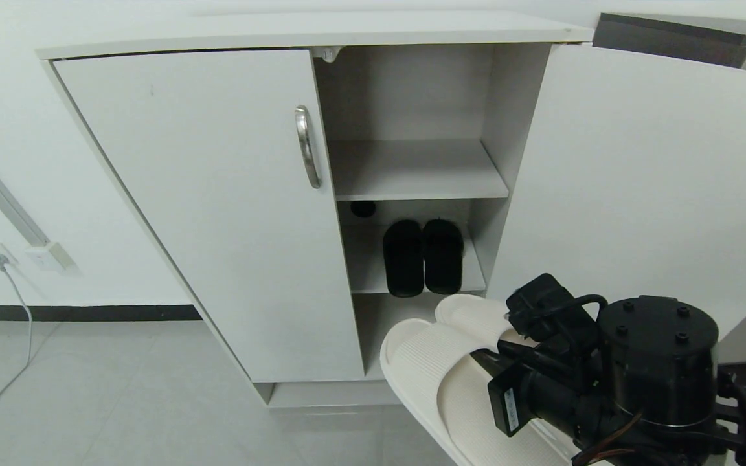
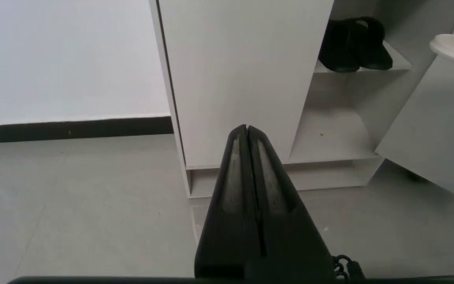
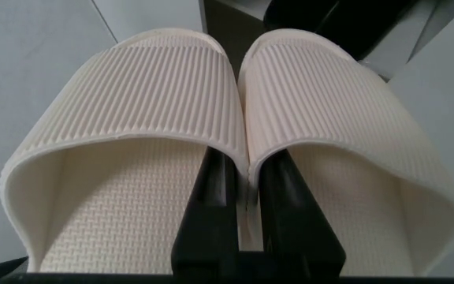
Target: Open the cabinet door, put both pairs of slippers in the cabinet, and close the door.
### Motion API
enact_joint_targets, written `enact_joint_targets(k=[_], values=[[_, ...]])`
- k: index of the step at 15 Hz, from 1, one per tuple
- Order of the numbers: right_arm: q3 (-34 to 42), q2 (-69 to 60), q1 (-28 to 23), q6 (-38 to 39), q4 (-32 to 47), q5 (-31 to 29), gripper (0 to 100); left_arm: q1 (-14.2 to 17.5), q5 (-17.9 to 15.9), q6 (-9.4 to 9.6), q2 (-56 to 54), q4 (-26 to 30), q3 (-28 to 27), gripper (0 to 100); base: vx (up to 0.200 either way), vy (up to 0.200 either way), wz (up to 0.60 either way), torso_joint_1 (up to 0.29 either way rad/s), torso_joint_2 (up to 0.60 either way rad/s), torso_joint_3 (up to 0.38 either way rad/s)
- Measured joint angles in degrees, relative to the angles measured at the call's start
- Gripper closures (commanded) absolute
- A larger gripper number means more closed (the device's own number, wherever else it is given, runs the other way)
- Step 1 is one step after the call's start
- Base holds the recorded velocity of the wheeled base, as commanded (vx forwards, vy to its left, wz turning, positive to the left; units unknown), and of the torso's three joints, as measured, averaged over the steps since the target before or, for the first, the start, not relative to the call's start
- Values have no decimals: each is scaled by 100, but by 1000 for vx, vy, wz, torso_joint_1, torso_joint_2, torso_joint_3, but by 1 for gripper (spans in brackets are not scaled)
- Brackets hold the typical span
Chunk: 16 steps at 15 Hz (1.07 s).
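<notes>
The white cabinet point(image 1: 204, 194) has its left door closed and its right door point(image 1: 638, 181) swung wide open. A pair of black slippers point(image 1: 423, 255) point(image 2: 359, 43) lies side by side on the middle shelf. My right gripper point(image 1: 486, 362) point(image 3: 243, 185) is shut on the pair of white ribbed slippers point(image 1: 438, 369) point(image 3: 172, 102), pinching their inner edges together. The toes point toward the cabinet's lower opening, just in front of it. My left gripper point(image 2: 247, 138) is shut with nothing in it, well above the floor and facing the closed left door.
The upper shelf point(image 1: 412, 171) is bare, as is the bottom compartment point(image 1: 373, 336). A metal handle point(image 1: 307, 155) sits on the left door. A wall socket with a cable point(image 1: 0, 260) is at the far left. Grey floor spreads before the cabinet.
</notes>
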Motion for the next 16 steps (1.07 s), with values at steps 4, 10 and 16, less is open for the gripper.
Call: enact_joint_targets(k=[4,10,16], values=[[-974,647,324,341,35,-1859,100,0,-4,0,0,0,0,100,0,0,0,0,0,0],[-3391,1384,546,514,1574,-2789,100,0,-6,0,0,0,0,100,0,0,0,0,0,0],[-4579,1477,367,501,2354,-3110,100,0,-4,0,0,0,0,100,0,0,0,0,0,0]])
